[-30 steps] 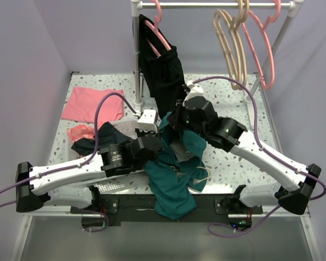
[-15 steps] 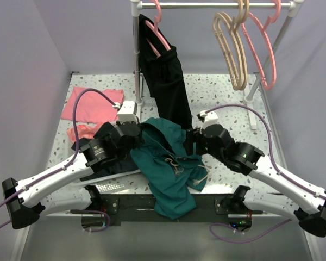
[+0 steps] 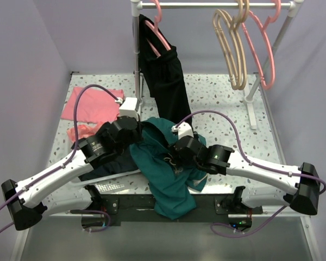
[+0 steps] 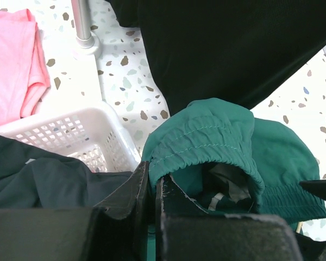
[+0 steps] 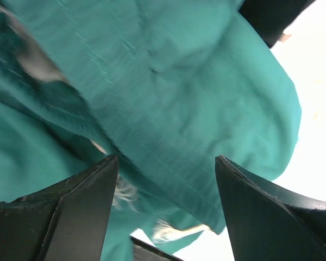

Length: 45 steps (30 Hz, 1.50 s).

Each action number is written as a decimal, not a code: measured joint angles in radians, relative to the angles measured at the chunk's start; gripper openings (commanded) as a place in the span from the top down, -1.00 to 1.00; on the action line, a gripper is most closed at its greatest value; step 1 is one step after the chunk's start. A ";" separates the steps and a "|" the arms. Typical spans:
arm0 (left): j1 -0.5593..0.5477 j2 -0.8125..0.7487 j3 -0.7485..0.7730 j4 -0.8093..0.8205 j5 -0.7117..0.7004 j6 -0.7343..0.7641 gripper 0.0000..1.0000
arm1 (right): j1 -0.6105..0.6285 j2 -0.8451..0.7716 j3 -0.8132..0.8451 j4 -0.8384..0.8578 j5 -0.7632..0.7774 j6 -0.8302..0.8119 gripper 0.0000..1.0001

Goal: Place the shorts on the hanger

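Well off to the left of the left tool lie the folded pink cloths, and just beside its fingers on that side sits a white slotted plastic basket. The left tool itself is pinched tight, apparently on a fold at the elastic waistband of the dark teal-green fabric shorts. They lie bunched on the speckled surface between the two tools, and one leg spills over the near edge. Just beyond them hangs a long black garment. The right tool stands with its fingers spread wide over the middle of the shorts and holds nothing. A second ago it was raised near the black garment, narrow against the lifted cloth. It then drew back to the right and now hovers low over the heap. The light tan wood-coloured hanger is on the rail, far beyond the right tool and well apart from the shorts. The risk is a poor second hold. Closing here could catch only one layer or the pale drawstring, and the waistband would then never open for the hanger. The single left pinch could also slip.
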 measured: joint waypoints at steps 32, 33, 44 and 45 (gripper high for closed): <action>0.033 -0.034 0.147 -0.083 0.080 0.142 1.00 | -0.019 0.095 0.170 -0.294 0.336 0.072 1.00; 0.034 -0.035 0.160 -0.084 0.090 0.150 1.00 | -0.029 0.085 0.219 -0.328 0.360 0.082 1.00; 0.038 0.108 0.501 -0.090 0.241 0.257 1.00 | -0.047 -0.055 0.861 -0.439 0.511 -0.026 1.00; 0.038 0.133 0.539 -0.092 0.249 0.267 1.00 | -0.047 -0.052 0.906 -0.451 0.522 -0.038 1.00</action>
